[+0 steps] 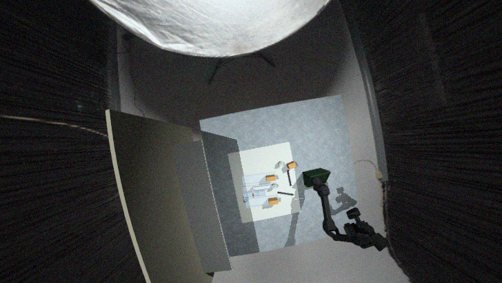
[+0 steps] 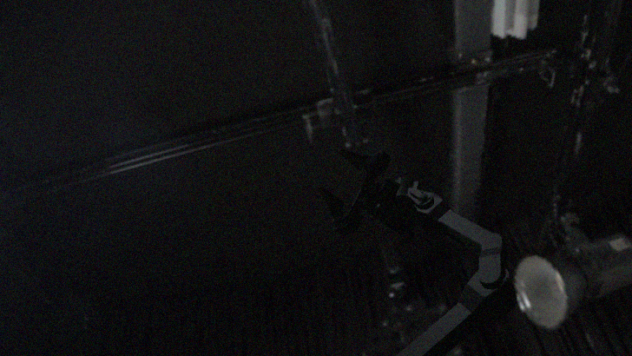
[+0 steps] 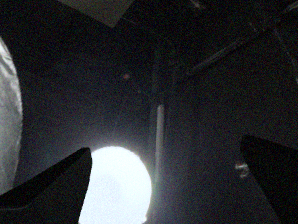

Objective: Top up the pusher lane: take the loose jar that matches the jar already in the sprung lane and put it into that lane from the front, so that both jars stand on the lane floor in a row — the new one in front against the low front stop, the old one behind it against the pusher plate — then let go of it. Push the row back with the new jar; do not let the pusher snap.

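Observation:
The top view shows the sprung lane (image 1: 258,192) small, on a white sheet, with a red mark (image 1: 252,194) near its left end. A small pale round jar (image 1: 274,186) is at the lane's right end; whether it touches a pusher plate is too small to tell. A similar pale round jar (image 1: 281,163) stands loose farther up the sheet, beside an orange block-like item (image 1: 292,164). My gripper (image 2: 332,171) (image 3: 169,149) is open and empty, raised far from the jars. No jar shows in the wrist view or in the exterior view.
Orange items (image 1: 270,178) (image 1: 273,201) sit on both sides of the sprung lane. Dark bars (image 1: 289,177) (image 1: 285,193) lie on the white sheet (image 1: 267,156). A dark green box (image 1: 314,174) is beside the arm's base. A large upright panel (image 1: 158,175) is at left.

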